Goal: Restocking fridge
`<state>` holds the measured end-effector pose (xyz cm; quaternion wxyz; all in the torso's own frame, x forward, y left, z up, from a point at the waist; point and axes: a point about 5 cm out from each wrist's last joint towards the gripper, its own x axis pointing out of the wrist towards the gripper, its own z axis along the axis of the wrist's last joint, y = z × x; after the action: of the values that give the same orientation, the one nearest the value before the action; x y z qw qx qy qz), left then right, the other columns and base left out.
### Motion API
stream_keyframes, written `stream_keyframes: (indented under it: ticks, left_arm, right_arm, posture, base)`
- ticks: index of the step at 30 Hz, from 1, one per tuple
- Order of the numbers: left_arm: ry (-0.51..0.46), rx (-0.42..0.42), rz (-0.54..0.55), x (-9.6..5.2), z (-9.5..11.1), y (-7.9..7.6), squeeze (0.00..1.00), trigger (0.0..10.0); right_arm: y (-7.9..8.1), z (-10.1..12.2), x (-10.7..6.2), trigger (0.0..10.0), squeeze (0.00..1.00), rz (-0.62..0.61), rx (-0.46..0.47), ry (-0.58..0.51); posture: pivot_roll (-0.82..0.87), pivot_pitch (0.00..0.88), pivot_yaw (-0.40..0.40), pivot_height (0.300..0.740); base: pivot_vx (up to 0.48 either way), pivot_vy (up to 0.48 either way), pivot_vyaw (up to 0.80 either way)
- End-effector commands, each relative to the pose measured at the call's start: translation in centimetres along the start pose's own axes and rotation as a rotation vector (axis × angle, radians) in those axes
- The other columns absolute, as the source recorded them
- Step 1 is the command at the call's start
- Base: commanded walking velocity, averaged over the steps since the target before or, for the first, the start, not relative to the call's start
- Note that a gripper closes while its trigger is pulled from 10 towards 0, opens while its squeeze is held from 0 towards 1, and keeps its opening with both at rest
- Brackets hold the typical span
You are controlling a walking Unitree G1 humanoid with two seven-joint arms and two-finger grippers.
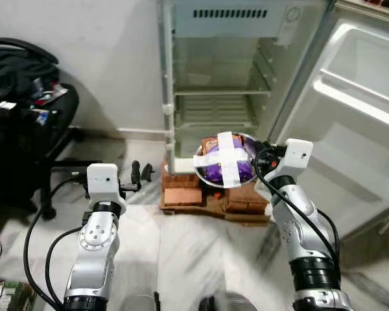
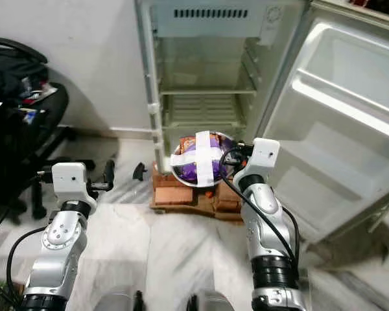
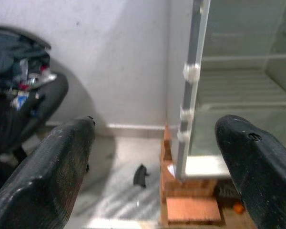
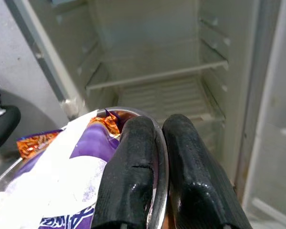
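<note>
The robot had silver jointed arms with white boxy wrist housings, looping black cables and textured black fingers (image 3: 52,176).

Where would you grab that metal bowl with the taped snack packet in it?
By its thin rim, from the side, one finger inside and one outside. The right hand already pinches the steel bowl so; white tape crosses the top, blocking a grip from above.

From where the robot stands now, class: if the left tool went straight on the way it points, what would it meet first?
Probably the fridge's near front edge, or the bricks beneath it. The open left tool frames that edge, though depth is unclear.
</note>
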<state>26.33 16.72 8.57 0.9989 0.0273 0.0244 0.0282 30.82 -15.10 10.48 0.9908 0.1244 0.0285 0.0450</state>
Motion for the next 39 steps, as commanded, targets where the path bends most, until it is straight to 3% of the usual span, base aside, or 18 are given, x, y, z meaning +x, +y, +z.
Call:
stream_keyframes:
  ticks: [1, 9, 21, 32, 39]
  left_arm:
    - [0.001, 0.016, 0.031, -0.06, 0.1, 0.94, 0.0, 10.0]
    - [-0.002, 0.018, 0.028, -0.08, 0.18, 0.94, 0.0, 10.0]
    - [0.002, 0.018, 0.018, -0.1, 0.11, 0.72, 0.0, 10.0]
    - [0.001, 0.02, 0.011, -0.09, 0.1, 0.51, 0.0, 10.0]
    - [-0.003, 0.019, 0.008, -0.09, 0.19, 0.44, 0.0, 10.0]
  right_arm:
    - [1.14, 0.43, 0.34, 10.0, 0.0, 0.033, 0.008, -0.023]
    - [1.16, 0.54, 0.41, 10.0, 0.0, 0.026, 0.007, -0.028]
    - [1.01, 0.56, 0.43, 10.0, 0.0, 0.014, 0.004, -0.033]
    - [0.53, 0.88, 0.65, 10.0, 0.0, -0.012, -0.007, -0.047]
    - [0.3, 0.93, 0.69, 10.0, 0.0, -0.026, -0.014, -0.052]
  posture:
    - [0.08, 0.12, -0.04, 0.74]
    - [0.08, 0.122, -0.036, 0.74]
    - [0.08, 0.117, -0.039, 0.74]
    - [0.08, 0.118, -0.038, 0.74]
    - [0.08, 0.12, -0.037, 0.74]
  base:
    - [0.405, 0.0, 0.0]
    - [0.404, 0.0, 0.0]
    - [0.395, 0.272, 0.0]
    - [0.401, 0.0, 0.0]
    - [0.0, 0.0, 0.0]
